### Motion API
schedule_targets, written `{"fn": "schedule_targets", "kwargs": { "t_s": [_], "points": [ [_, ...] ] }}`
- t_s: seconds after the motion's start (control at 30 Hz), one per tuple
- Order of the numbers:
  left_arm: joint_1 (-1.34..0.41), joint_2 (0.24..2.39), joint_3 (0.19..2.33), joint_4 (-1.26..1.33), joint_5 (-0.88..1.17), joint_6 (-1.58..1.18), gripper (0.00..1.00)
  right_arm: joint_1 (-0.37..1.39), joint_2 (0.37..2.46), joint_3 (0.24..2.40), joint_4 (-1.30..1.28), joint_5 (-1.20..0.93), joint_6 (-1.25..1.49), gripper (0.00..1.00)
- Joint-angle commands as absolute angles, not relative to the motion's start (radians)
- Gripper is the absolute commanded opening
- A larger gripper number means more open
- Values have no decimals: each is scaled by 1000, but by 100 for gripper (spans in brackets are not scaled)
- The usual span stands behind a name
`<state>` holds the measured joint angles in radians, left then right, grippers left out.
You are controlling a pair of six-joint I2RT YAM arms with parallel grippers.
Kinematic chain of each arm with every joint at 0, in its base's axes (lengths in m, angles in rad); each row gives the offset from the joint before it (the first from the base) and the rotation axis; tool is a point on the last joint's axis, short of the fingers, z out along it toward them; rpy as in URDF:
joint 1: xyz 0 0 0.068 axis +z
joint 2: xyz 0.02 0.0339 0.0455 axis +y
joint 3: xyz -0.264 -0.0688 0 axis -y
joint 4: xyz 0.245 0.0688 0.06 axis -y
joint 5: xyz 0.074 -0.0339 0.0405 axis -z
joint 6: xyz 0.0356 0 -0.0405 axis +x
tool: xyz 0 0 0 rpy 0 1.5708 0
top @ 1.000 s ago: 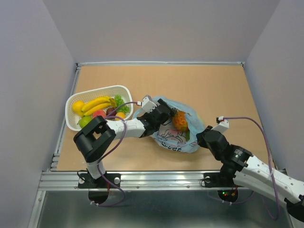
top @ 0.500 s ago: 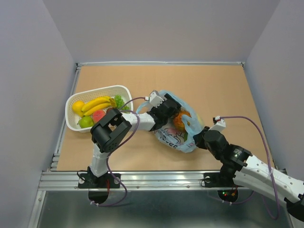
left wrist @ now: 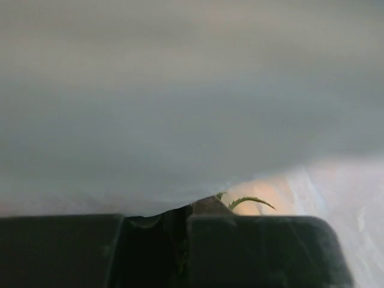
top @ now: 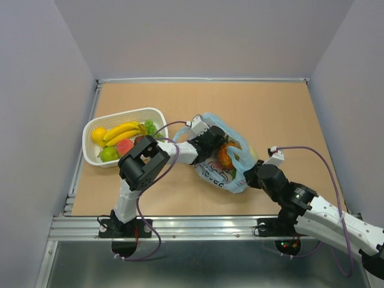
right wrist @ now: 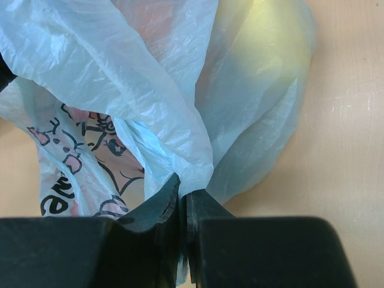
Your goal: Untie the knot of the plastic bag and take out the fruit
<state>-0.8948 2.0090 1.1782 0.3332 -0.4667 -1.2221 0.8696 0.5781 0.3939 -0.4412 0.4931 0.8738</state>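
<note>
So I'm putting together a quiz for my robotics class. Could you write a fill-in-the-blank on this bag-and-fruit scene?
1. The right gripper is ____ on a fold of the plastic bag.
2. The bananas lie in the white ____.
3. The cartoon printed on the bag is pink and ____.

Missing words: shut; basket; black.

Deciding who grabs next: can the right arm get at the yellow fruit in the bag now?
Probably not: the right gripper is shut on the plastic bag, and the yellow fruit lies behind its film.
</note>
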Motion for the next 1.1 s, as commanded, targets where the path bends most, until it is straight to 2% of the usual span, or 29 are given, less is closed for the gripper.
{"fn": "schedule_targets", "kwargs": {
  "t_s": [0.0, 0.57, 0.97, 1.07],
  "points": [
    [-896, 1965, 1203, 308, -468, -1126, 0, 864, 571, 434, -403, 525, 850, 11],
    [-1023, 1573, 1097, 161, -580, -715, 0, 864, 578, 508, -423, 744, 819, 10],
    [-1034, 1263, 971, 37, -356, -447, 0, 864, 564, 529, -449, 834, 802, 8],
    [-1025, 1158, 977, 2, -368, -425, 0, 865, 581, 523, -451, 825, 804, 8]
  ]
}}
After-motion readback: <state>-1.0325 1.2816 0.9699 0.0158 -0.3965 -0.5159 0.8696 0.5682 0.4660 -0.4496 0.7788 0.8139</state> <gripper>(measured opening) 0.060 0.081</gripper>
